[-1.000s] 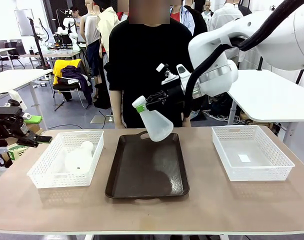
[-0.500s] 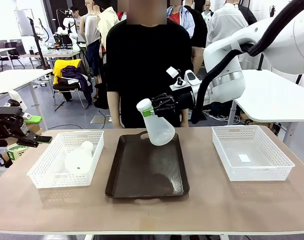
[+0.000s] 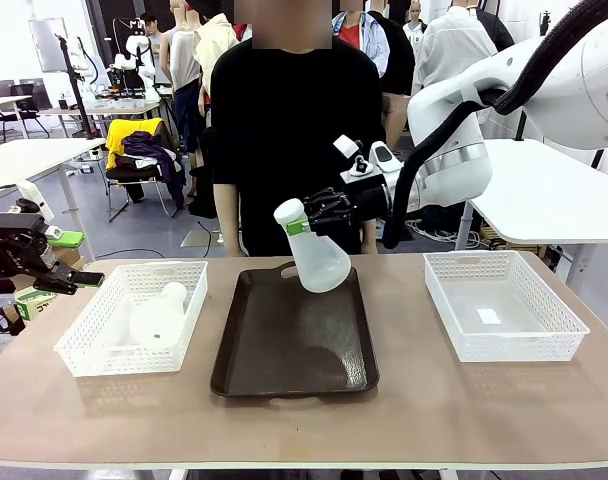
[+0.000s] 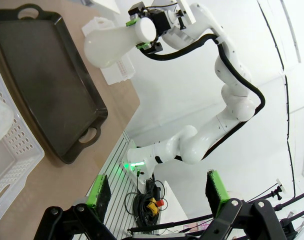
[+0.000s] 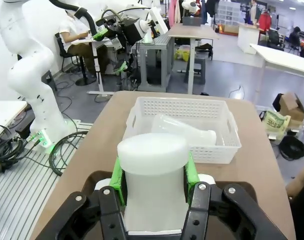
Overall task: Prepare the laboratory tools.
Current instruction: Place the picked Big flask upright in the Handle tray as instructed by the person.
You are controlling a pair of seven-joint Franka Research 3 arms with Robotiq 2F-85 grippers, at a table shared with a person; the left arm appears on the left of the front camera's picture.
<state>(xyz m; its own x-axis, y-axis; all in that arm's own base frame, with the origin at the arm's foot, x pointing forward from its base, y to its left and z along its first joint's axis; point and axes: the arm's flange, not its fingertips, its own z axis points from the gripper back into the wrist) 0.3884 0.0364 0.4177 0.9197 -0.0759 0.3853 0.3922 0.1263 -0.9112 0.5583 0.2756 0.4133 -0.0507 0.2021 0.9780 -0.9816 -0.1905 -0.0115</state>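
My right gripper [image 3: 304, 222] is shut on the neck of a frosted-white conical flask [image 3: 320, 264]. The flask hangs tilted, base down, above the far end of the dark brown tray [image 3: 294, 350]. In the right wrist view the neck of the flask [image 5: 152, 185] sits clamped between the green pads [image 5: 118, 182]. A second flask [image 3: 160, 318] lies on its side in the left white basket [image 3: 84, 352]. My left gripper [image 3: 72, 280] hovers open past the table's left edge, beside that basket. The left wrist view looks across at the held flask [image 4: 105, 45], and the left gripper's own fingers [image 4: 100, 193] are spread wide.
An empty white mesh basket [image 3: 504, 318] stands at the table's right. A person in black stands at the far edge behind the tray, arms down. The left basket [image 5: 192, 145] with its flask [image 5: 184, 131] lies ahead in the right wrist view.
The right gripper carried the flask slightly right and down over the tray's far end, then nearly stopped. The left arm has not moved.
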